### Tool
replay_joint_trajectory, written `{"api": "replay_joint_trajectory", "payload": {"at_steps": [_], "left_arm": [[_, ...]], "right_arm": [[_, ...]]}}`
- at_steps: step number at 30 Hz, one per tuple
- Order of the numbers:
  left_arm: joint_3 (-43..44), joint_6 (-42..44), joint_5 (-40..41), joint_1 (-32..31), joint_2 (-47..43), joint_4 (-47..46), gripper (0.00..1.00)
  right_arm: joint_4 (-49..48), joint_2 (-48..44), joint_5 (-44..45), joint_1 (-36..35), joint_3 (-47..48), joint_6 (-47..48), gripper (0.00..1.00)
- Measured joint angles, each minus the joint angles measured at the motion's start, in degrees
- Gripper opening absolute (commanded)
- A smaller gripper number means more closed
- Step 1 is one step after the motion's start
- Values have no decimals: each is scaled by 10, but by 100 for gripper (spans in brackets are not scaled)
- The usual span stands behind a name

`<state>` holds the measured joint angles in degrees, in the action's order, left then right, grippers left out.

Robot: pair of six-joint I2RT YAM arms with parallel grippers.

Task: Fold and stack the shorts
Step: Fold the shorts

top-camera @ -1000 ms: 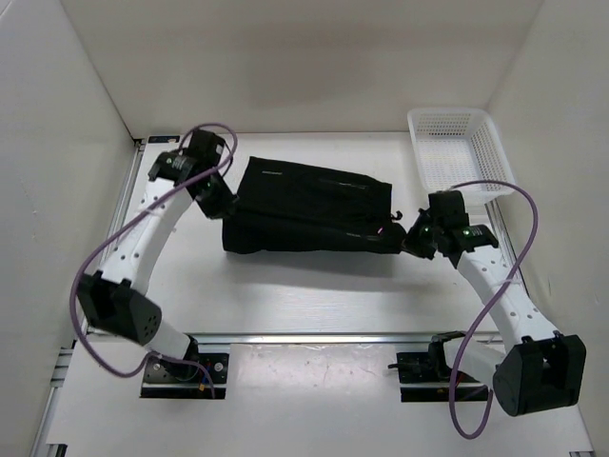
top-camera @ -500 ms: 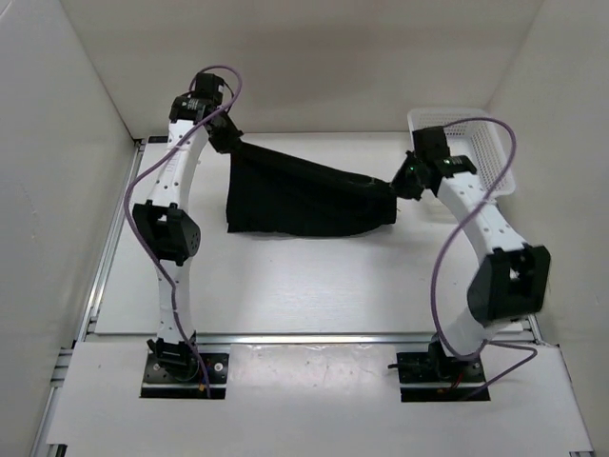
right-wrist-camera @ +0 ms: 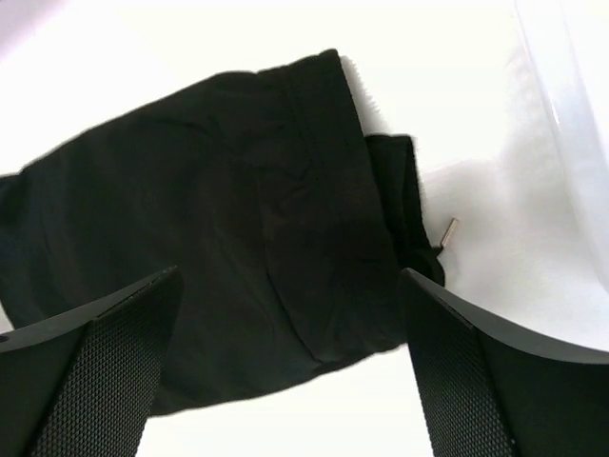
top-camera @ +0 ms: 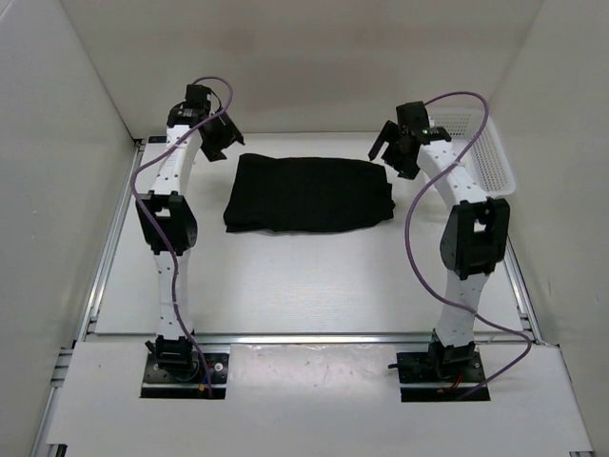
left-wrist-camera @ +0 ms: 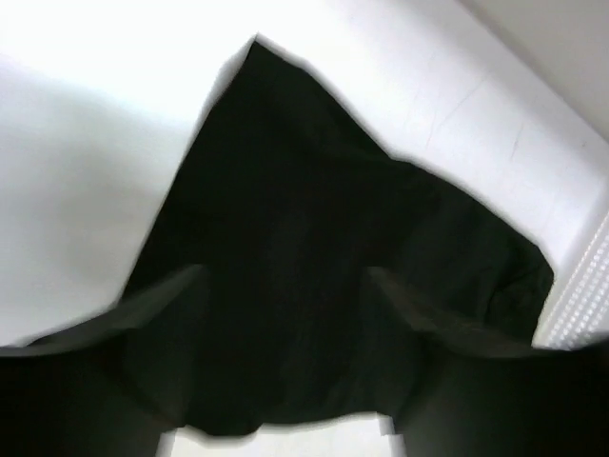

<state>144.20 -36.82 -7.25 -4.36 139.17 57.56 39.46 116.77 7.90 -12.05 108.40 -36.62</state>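
Shorts (top-camera: 309, 193) lie folded into a flat black rectangle on the white tabletop (top-camera: 285, 276), toward its far side and between the two arms, touched by neither. On the left, the left hand (top-camera: 219, 141) hangs above the tabletop just off the far left corner of the cloth, its fingers spread and holding nothing. In its wrist view the two dark fingers (left-wrist-camera: 143, 309) stand wide apart with black fabric filling the space beneath them, though that view is blurred. The cloth's left edge runs straight, its near edge is slightly wavy, and the near right corner bulges a little. On the right, the right hand (top-camera: 393, 155) hovers off the far right corner of the shorts, likewise spread and empty. Its wrist view shows the textured fingers (right-wrist-camera: 90, 367) well apart, a seam crossing the fabric below, and a small pinkish tab (right-wrist-camera: 447, 231) lying on the tabletop at the cloth's edge. Farther right, a white mesh basket (top-camera: 493, 157) sits in the far right corner.
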Motion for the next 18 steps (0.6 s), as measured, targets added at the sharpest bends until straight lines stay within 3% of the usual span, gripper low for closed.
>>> {"api": "replay_joint_trajectory", "payload": {"at_steps": [1,3,8,9,13,18], "left_arm": [[-40,3,0,0,-28,0,63],[-123,13,2,0,-92,-6,60],[-329,35,3,-1,-247,-14,97],[-358,35,2,-1,-263,-14,100],[-435,36,-10,-1,-249,-21,100],[-442,32,-13,-1,-150,-28,99]], "right_arm": [[-10,-17,1,-2,-24,3,92],[-28,-73,-1,-7,-109,9,89],[-63,-196,-45,-6,-314,3,93],[-76,-209,-59,-2,-344,1,96],[-98,-203,-101,20,-385,-12,99],[-131,-134,-119,26,-340,-21,98]]}}
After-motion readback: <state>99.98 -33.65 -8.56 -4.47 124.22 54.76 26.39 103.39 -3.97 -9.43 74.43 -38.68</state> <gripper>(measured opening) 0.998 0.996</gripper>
